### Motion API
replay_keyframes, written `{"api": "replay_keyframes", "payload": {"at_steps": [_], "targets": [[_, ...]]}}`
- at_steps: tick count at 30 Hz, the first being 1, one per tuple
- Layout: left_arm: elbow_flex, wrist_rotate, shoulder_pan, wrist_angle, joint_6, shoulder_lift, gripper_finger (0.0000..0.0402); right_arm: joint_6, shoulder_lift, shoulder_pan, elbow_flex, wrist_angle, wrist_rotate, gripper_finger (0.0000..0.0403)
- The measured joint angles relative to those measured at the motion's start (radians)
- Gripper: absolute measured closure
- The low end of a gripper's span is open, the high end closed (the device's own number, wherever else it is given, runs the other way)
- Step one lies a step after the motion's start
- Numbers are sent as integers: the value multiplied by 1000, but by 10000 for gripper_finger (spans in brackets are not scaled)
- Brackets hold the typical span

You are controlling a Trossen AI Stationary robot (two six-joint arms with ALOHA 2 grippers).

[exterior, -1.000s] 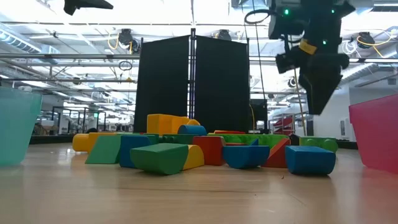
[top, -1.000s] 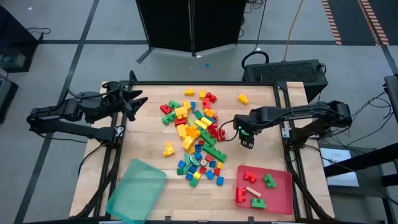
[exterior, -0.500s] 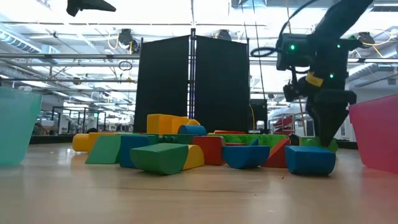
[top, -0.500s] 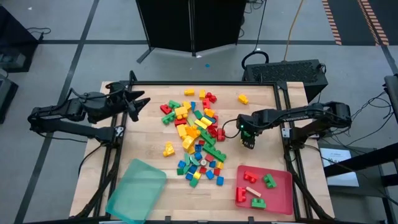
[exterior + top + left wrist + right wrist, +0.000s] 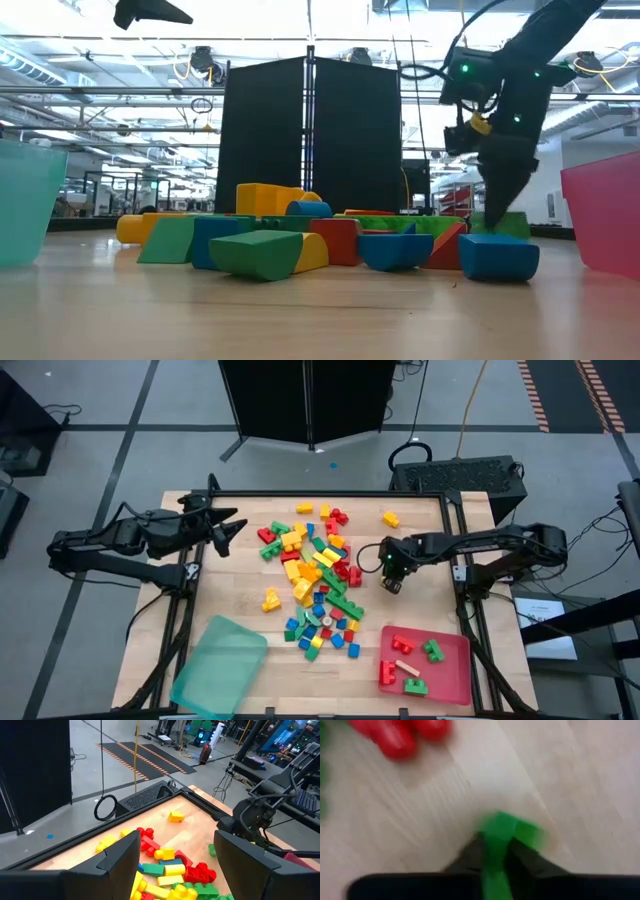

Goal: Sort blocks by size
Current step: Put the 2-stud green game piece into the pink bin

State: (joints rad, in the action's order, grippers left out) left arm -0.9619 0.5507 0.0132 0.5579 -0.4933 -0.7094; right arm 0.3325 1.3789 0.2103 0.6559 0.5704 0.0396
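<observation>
A heap of red, yellow, green and blue blocks (image 5: 315, 585) lies on the middle of the wooden table. My right gripper (image 5: 393, 582) is low over the table just right of the heap, shut on a small green block (image 5: 512, 827), which in the low view (image 5: 508, 224) shows behind a blue block (image 5: 497, 257). My left gripper (image 5: 232, 525) hovers open above the table's far left part, with nothing between its fingers (image 5: 120, 860). My right gripper pinches the green block between its two fingers (image 5: 470, 855), which come from above, pointing down. One end of the block (image 5: 520, 830) sticks out beyond the fingertips. Whether the block is clear of the table, I cannot tell.
A red tray (image 5: 450, 675) at the near right holds several red and green blocks. A translucent teal tray (image 5: 220, 665) sits at the near left. A lone yellow block (image 5: 390, 518) lies at the far right. Bare wood shows right of the heap and along the left side.
My right gripper has come down to the table just right of the heap and shut on the green block, then shifted a little toward the heap. My left gripper has drifted slightly toward the table's right, still open.
</observation>
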Motion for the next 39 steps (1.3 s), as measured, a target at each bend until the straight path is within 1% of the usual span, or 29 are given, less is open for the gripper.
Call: {"api": "replay_keyframes", "payload": {"at_steps": [1,8,10,15,18,23,25,28,31,34,37,39], "targets": [[0,0,0,0,0,0,146,9,2,-1,2,1,6,387],[0,0,0,-1,0,0,146,41,1,-5,72,37,9,401],[0,0,0,-1,1,0,146,41,-2,-9,119,50,9,402],[0,0,0,0,1,0,146,43,-3,-45,252,159,4,402],[0,0,0,0,2,0,146,79,-14,-96,357,259,-42,402],[0,-1,0,2,2,1,146,204,-36,-266,527,360,-145,403],[0,-1,0,3,3,1,146,297,-47,-358,583,389,-155,403],[0,-3,0,5,6,1,146,469,-57,-505,631,422,-153,403],[0,-8,0,5,10,1,146,671,-63,-648,633,436,-145,403],[0,-9,0,6,12,0,146,848,-56,-777,598,445,-130,403],[0,-11,0,8,17,0,146,972,-47,-866,535,457,-109,403],[0,-12,0,8,29,-2,146,1037,-47,-904,486,450,-107,403]]}}
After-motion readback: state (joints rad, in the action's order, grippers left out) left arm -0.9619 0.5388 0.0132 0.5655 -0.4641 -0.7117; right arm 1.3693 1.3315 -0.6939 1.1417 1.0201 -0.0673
